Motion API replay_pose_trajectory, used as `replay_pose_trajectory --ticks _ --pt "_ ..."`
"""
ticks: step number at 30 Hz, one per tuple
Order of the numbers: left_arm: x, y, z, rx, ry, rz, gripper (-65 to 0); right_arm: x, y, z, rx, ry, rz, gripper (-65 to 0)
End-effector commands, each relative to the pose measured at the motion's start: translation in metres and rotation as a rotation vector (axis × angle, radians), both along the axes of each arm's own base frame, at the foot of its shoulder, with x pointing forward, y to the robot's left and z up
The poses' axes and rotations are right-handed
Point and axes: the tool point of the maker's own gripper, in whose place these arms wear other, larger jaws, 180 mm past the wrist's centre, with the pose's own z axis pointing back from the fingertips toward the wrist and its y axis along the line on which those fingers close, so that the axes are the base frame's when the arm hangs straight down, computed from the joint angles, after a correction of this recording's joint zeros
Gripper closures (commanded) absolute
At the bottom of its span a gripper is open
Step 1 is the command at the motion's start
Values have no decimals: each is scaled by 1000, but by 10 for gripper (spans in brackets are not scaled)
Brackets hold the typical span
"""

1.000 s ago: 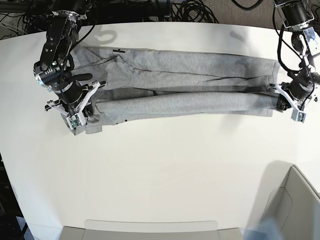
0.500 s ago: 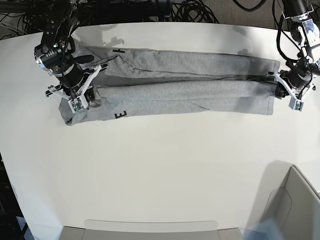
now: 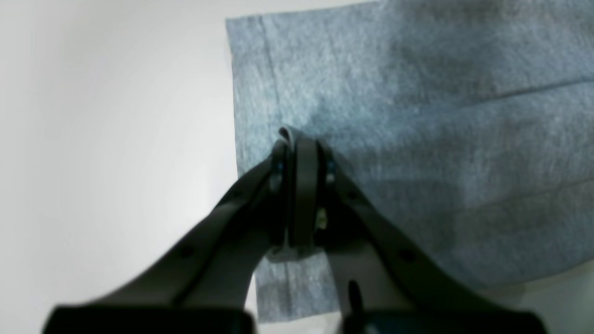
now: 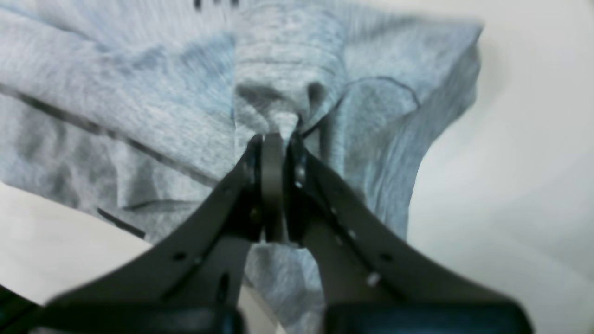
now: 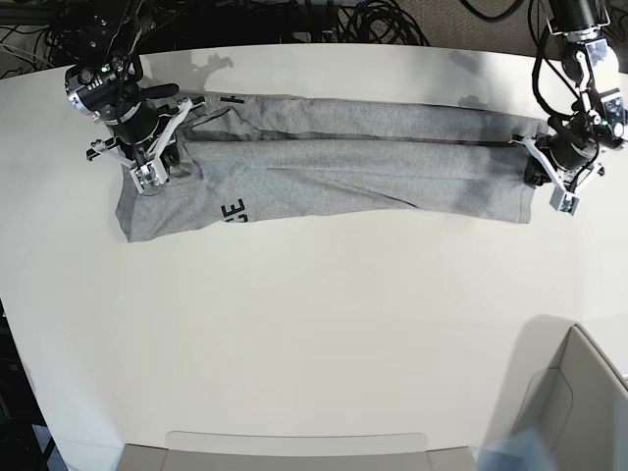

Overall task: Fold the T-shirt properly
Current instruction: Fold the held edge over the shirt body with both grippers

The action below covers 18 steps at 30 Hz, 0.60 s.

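light: bright, even | shadows: soft beside T-shirt [image 5: 324, 167] | blur: both wrist views, close-up fingers unfocused | distortion: base view edges curved

Grey T-shirt [image 5: 392, 157], blk lettering

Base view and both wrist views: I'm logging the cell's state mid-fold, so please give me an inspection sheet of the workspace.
Surface: white table, bare in front of the shirt.
Job's things: grey T-shirt stretched in a long band across the far side; black letters show near one end.
Clutter: grey box at the near corner; a low tray at the near edge.
Grippers: right gripper shut on bunched fabric; left gripper shut on the shirt's hem edge.
Cables: black cables piled behind the table.
Surroundings: grey floor beyond the far edge; nothing else seen.
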Motion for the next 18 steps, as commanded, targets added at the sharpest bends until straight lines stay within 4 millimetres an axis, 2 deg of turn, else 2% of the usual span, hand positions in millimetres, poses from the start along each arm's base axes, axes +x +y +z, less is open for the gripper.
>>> replay_pose_trajectory --ticks 1,5,8,11,15,18 --pt "7 9 9 15 -26 6 -40 6 4 8 16 -39 2 0" --pt "7 13 10 16 -30 17 -163 5 4 7 19 -33 -1 0" --pt "8 15 12 13 -45 24 -248 6 4 7 22 -37 -1 -69" --pt "13 16 24 15 -94 36 -272 6 6 7 20 -37 7 -121" --pt "19 19 51 39 -170 57 -292 7 7 7 21 -37 14 -185" --pt "9 28 48 41 -118 112 -306 8 8 8 22 -42 17 -199"
